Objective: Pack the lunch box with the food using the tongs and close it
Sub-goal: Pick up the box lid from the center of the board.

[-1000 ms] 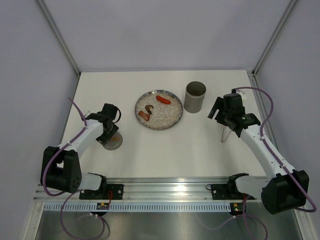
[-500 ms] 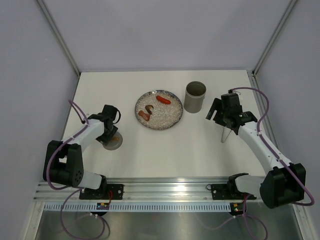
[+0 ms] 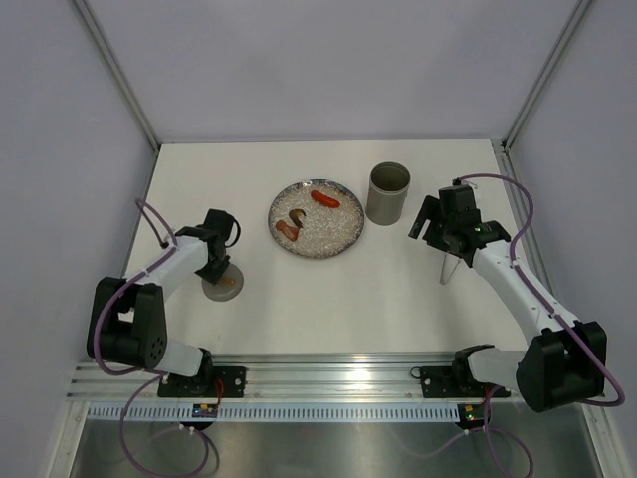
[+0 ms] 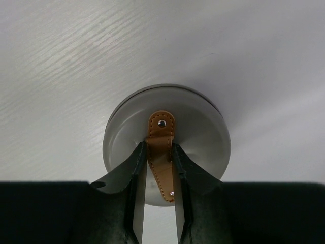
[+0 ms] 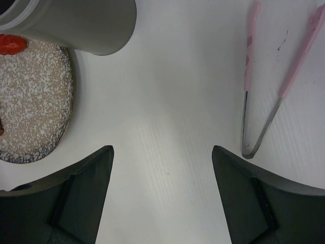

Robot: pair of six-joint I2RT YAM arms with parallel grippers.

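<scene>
**Packing not yet begun; lid being gripped first**

The left gripper (image 4: 157, 151) is closing tightly on the tan stitched leather strap (image 4: 161, 127) of a flat, smooth grey disc lid (image 4: 203, 132), which is lying on the white wood-grained table (image 3: 328, 299).

The right gripper (image 5: 162, 157) is hanging wide open and holding nothing, just beside the slim pale-pink tongs (image 5: 248, 71) with bare metal tips, which are lying untouched on the table.

The tall grey-olive cylindrical lunch box (image 3: 388, 192) is standing uncovered beside the round speckled glittery plate (image 3: 338, 237).

All the toy food, a glossy red sausage (image 3: 324, 198) and brown chunks (image 3: 292, 224), is sitting on that plate, so loading and closing are both remaining.
</scene>
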